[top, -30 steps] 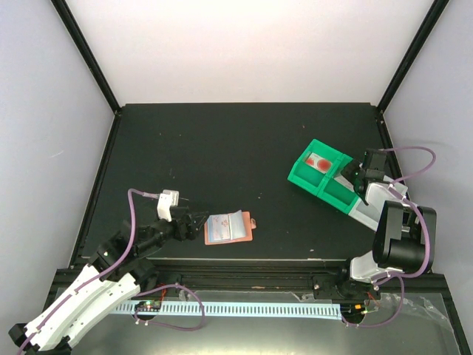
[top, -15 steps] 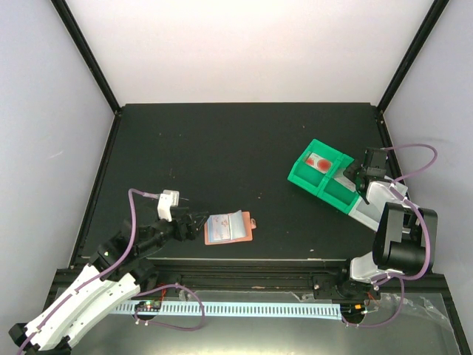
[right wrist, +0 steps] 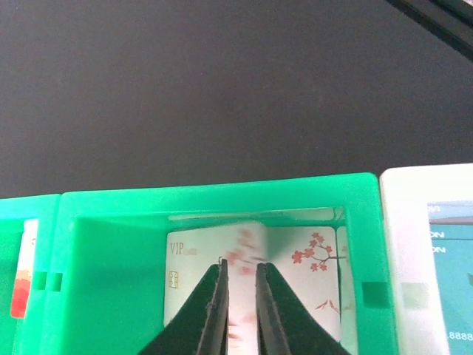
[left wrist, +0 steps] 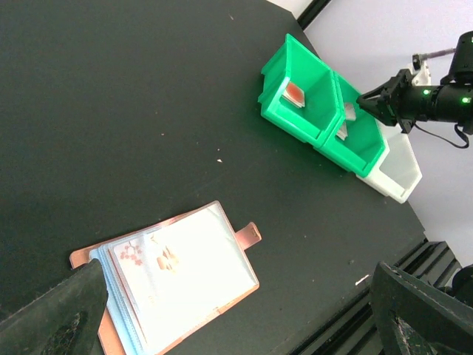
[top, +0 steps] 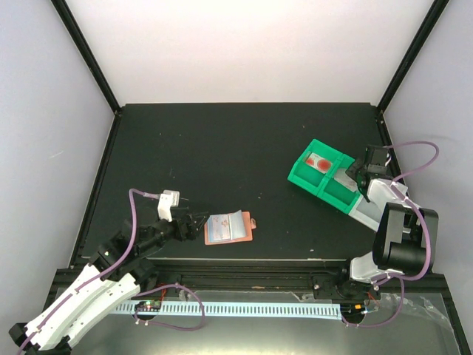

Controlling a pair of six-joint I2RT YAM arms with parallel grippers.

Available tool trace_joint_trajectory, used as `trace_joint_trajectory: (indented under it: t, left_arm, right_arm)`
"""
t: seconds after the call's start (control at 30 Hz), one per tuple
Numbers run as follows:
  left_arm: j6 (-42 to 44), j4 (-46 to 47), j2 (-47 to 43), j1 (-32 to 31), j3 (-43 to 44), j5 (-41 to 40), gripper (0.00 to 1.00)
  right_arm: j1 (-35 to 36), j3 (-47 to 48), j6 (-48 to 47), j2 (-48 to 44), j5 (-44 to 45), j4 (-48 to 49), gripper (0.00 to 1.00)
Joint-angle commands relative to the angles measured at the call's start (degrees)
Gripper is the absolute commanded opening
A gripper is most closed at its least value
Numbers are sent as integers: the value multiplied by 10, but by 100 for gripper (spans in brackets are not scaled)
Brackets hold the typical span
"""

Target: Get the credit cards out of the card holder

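Note:
The card holder (top: 230,228) (left wrist: 174,285) lies open near the table's front edge, brown rim out, with a white blossom-print card showing under its clear sleeve. My left gripper (top: 194,225) (left wrist: 236,325) stands wide open just left of it, touching nothing. My right gripper (top: 360,176) (right wrist: 240,270) hangs over the right green bin (right wrist: 222,194). Its jaws are a narrow gap apart with nothing between them. Below them a blurred white credit card (right wrist: 196,270) drops on edge over a VIP blossom card (right wrist: 310,259). A red card (top: 319,162) (left wrist: 294,94) lies in the left green bin.
The two joined green bins (top: 318,183) (left wrist: 318,140) sit at the right of the black table. A clear bin (top: 367,213) (left wrist: 395,166) (right wrist: 406,244) adjoins them and holds a blue card (right wrist: 452,288). The table's front rail (top: 244,260) runs just below the card holder.
My right gripper has drawn slightly up and back from the green bin. The white card beneath it is blurred with motion. The left arm and card holder have not moved.

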Motion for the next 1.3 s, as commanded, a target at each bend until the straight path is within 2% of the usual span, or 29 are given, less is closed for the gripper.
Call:
trace_joint_trajectory:
  t: [0.0, 0.37, 0.63, 0.97, 1.1, 1.27]
  left_arm:
    - [-7, 3, 6, -2, 1, -5, 99]
    - [-11, 5, 29, -2, -6, -3, 99]
    - [-19, 9, 73, -2, -9, 0, 99]
    - [-11, 34, 151, -1, -11, 25, 99]
    - [-14, 47, 189, -1, -10, 31, 99]
    - [-48, 99, 231, 4, -25, 54, 99]
  right_arm:
    - [-3, 23, -1, -16, 31, -19, 16]
    - [0, 36, 0, -40, -7, -51, 20]
    - [27, 20, 4, -115, -104, -82, 25]
    - [61, -31, -2, -249, -266, -113, 28]
    - [120, -70, 16, -301, -288, -113, 28]
    - [229, -111, 60, -337, -274, -95, 28]
